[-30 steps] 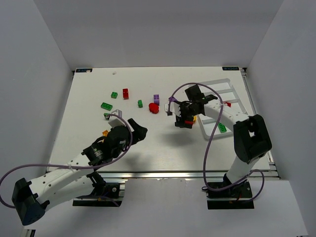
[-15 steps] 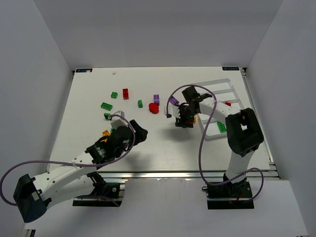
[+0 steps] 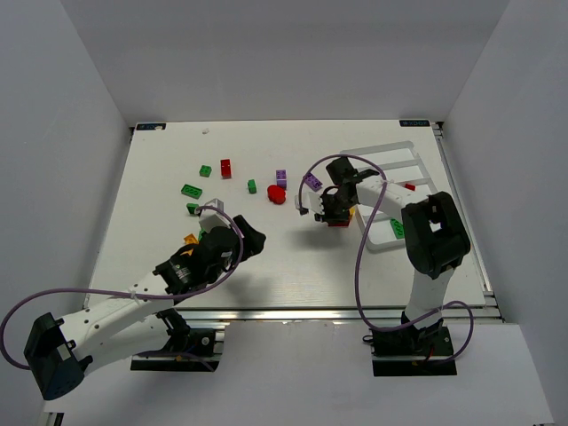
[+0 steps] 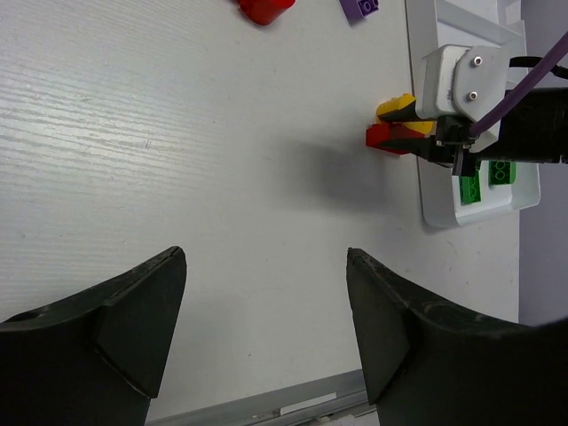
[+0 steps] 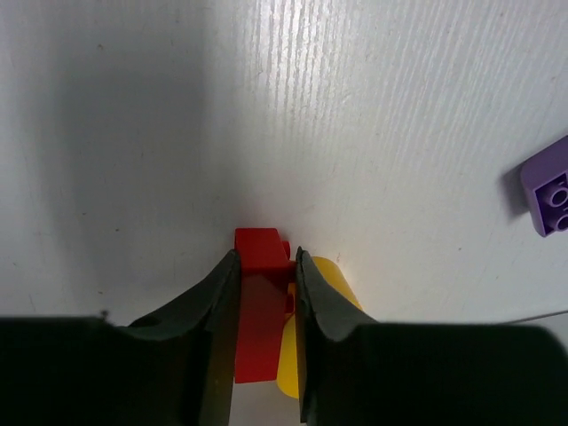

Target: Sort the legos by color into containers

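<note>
One red brick (image 5: 260, 306) is the piece in hand, lying on the table right against a yellow piece (image 5: 325, 277), just off the tray's (image 4: 441, 206) near-left edge. We judge it light, stiff and smooth, so it won't deform under pressure but could squirt out of a crooked pinch. The flat long sides are the place to take it, and that is where the right gripper (image 5: 264, 257) has it, with both fingers pressed onto those sides and a smooth end poking out past the tips. The yellow piece touches the outer face of one finger, so we would expect it to get nudged when the brick lifts.

A purple brick (image 5: 550, 186) lies well apart. In the tray, two green bricks (image 4: 484, 180) sit at the end of one compartment. Farther out, more red, green and purple pieces are scattered over the table. The left gripper (image 4: 266, 266) hangs above bare table, jaws wide apart and holding nothing.
</note>
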Controlling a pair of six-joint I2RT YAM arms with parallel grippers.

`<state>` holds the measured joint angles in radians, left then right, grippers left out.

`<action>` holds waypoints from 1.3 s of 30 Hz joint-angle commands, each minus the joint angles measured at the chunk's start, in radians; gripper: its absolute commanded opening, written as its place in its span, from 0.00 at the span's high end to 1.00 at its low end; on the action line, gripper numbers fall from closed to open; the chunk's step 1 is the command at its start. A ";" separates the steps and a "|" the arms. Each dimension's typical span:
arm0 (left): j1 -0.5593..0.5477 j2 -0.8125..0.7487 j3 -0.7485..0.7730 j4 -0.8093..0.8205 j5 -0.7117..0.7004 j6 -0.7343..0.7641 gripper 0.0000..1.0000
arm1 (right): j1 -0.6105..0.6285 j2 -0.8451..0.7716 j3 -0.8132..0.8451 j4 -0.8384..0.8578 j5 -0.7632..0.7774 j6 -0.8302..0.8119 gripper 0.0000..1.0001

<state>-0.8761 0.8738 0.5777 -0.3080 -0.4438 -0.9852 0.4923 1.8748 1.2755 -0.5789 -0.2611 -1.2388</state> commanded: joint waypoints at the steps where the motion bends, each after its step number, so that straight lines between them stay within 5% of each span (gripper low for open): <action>1: 0.003 -0.002 -0.004 0.026 0.004 0.003 0.18 | 0.003 -0.034 0.024 -0.018 -0.053 0.004 0.81; 11: 0.003 0.022 -0.009 0.067 0.031 0.019 0.18 | -0.026 -0.187 0.116 -0.102 -0.351 0.326 0.97; 18: 0.003 0.021 -0.027 0.141 0.085 0.046 0.17 | -0.210 -0.218 0.176 -0.125 -0.632 0.593 1.00; 26: 0.003 0.073 -0.150 0.771 0.401 0.126 0.16 | -0.308 -0.233 0.191 -0.254 -1.141 0.662 1.00; 29: 0.003 0.123 -0.127 0.886 0.488 0.148 0.16 | -0.307 -0.269 0.185 -0.103 -1.210 0.847 1.00; 32: 0.003 0.168 -0.107 0.990 0.527 0.166 0.15 | -0.307 -0.311 0.121 0.211 -1.247 1.184 1.00; 33: 0.003 0.189 -0.104 1.018 0.533 0.177 0.15 | -0.304 -0.327 0.093 0.320 -1.248 1.422 1.00; 35: 0.003 0.205 -0.099 1.115 0.559 0.190 0.15 | -0.301 -0.379 -0.044 0.856 -1.236 1.748 1.00; 36: 0.003 0.217 -0.099 1.176 0.563 0.209 0.15 | -0.301 -0.387 -0.091 1.103 -1.206 2.144 1.00; 37: 0.003 0.220 -0.101 1.202 0.567 0.217 0.15 | -0.302 -0.381 -0.119 1.559 -1.190 2.332 1.00; 39: 0.002 0.223 -0.107 1.277 0.580 0.249 0.15 | -0.291 -0.338 -0.052 1.601 -1.179 2.460 1.00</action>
<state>-0.8742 1.0992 0.4423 0.7536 0.0746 -0.8009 0.1905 1.5215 1.1862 0.3058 -1.4307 0.5686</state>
